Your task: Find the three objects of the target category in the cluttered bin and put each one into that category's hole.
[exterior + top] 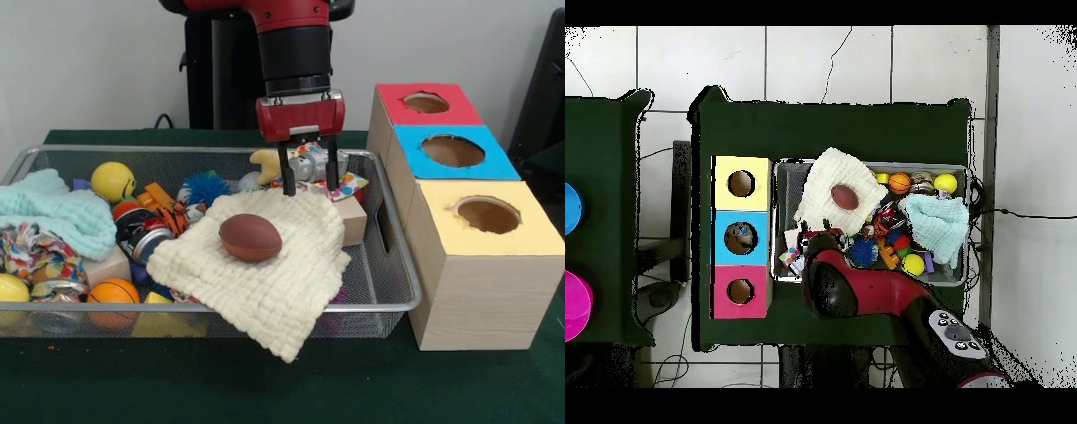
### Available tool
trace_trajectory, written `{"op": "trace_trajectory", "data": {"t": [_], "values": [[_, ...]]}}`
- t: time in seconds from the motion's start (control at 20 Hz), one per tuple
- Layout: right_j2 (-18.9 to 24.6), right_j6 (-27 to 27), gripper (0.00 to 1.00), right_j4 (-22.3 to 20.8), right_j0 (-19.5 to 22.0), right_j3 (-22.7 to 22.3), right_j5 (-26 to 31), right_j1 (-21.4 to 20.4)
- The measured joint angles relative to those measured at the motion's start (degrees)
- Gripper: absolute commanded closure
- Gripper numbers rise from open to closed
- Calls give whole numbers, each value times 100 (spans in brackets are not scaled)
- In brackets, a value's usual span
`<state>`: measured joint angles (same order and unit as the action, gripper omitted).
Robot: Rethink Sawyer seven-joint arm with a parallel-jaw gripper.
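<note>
Right now the tool (308,170) hangs released, empty, fingers apart, over the far side of the bin (399,306), just behind a cream cloth (274,274) w/ a brown football (250,237) on it. Red-top hole (426,102) sits farthest of 3 boxes, beside the bin.

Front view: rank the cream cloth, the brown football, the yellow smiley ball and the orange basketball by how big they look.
1. Cream cloth, clearly largest.
2. Brown football.
3. Orange basketball and yellow smiley ball look about alike; the basketball sits nearer the camera, so I won't rank them.
</note>
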<state>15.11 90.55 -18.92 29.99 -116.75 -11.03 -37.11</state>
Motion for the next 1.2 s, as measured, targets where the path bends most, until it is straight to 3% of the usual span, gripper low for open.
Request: {"op": "trace_trajectory", "data": {"t": [0.75,1.2], "values": [[47,0,0,-202,-6,940,67,200],[-47,0,0,-476,-25,1322,-190,676]]}}
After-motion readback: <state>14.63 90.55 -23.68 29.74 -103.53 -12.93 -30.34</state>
